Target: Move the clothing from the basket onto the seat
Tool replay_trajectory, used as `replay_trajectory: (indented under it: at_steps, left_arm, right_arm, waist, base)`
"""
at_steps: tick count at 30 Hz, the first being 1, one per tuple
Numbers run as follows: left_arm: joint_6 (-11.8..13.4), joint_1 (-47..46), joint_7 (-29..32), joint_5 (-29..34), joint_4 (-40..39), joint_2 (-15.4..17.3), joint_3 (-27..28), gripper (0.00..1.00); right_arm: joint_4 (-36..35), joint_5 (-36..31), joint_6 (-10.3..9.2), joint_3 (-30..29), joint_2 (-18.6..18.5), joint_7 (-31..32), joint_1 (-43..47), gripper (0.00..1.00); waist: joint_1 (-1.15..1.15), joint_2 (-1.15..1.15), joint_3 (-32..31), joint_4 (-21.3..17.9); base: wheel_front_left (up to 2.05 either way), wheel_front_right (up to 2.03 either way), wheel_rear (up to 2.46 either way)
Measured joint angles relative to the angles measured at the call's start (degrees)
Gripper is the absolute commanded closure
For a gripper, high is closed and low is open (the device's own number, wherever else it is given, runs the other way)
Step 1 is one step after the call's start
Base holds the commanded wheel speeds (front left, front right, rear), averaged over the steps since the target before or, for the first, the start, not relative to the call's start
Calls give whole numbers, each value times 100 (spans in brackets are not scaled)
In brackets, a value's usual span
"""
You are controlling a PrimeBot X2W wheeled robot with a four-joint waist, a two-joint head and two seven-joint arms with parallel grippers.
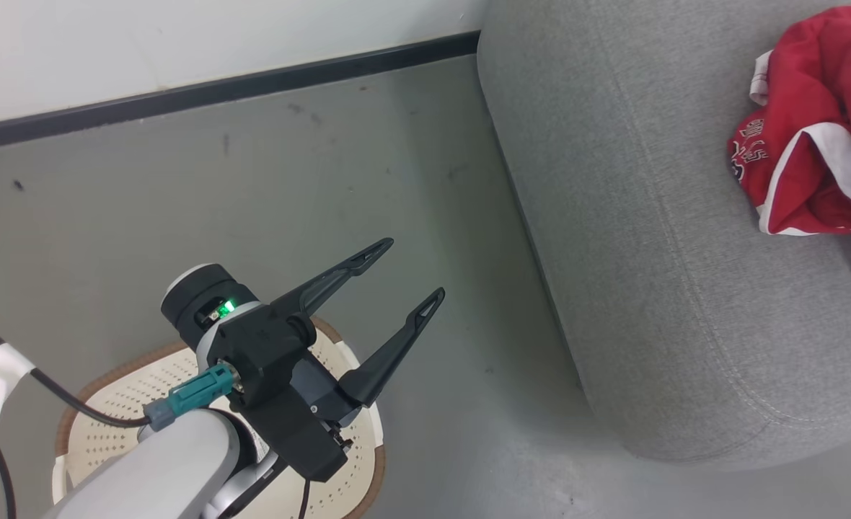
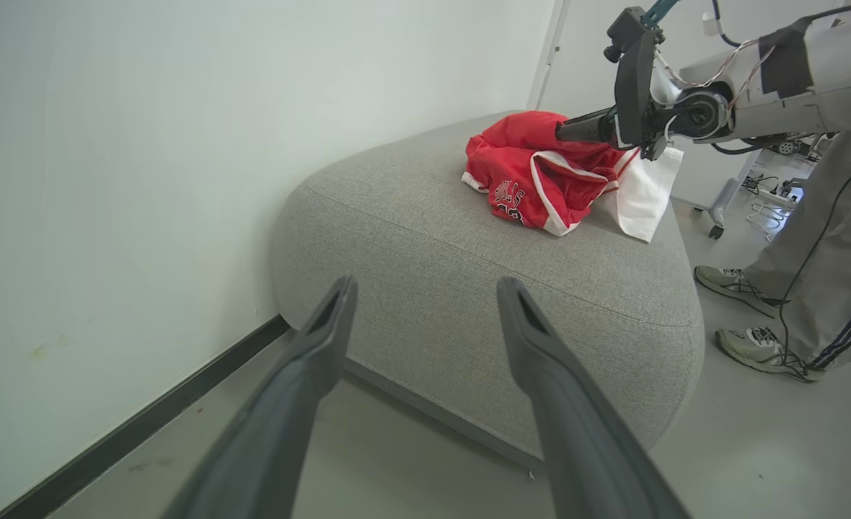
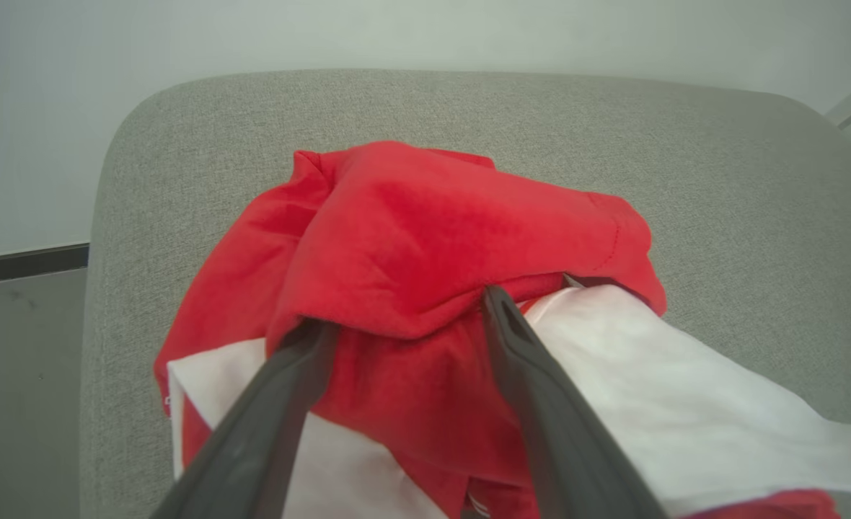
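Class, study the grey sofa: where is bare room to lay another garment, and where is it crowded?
Free: the broad stretch of seat between the clothing and the rounded corner by the wall. Crowded: around the clothing itself, where the right gripper sits in the folds, jaws open.

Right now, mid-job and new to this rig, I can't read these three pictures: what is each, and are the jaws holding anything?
It is a two-armed robot. The head view looks down from its head: the left gripper, jaws open and empty, hangs above the cream basket on the floor, beside the grey seat. The left wrist view looks out along that gripper at the seat, where the red clothing lies with a white cloth; a person's legs stand beyond. The right wrist view looks along the right gripper: its jaws are spread, red fabric draped over their tips, not pinched.
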Motion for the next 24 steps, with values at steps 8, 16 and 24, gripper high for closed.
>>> replay_trajectory:
  at_steps: [8,16,24]
  left_arm:
    - [-9,18,-57,-1,204,-58,-114,0]
    - [-49,264,-222,-65,424,-69,-136,0]
    - [-21,453,-398,-148,658,-271,-100,0]
  right_arm:
    - [20,-64,177,51,-1,-247,65,0]
    - [-276,-337,193,222,-88,-693,347,0]
    - [-798,-414,167,174,-180,-1273,729,0]
  waist:
    - [0,0,-252,-146]
    - [0,0,-633,-243]
    - [0,0,-1084,-273]
  base:
    - [0,0,0]
    - [0,0,0]
    - [0,0,0]
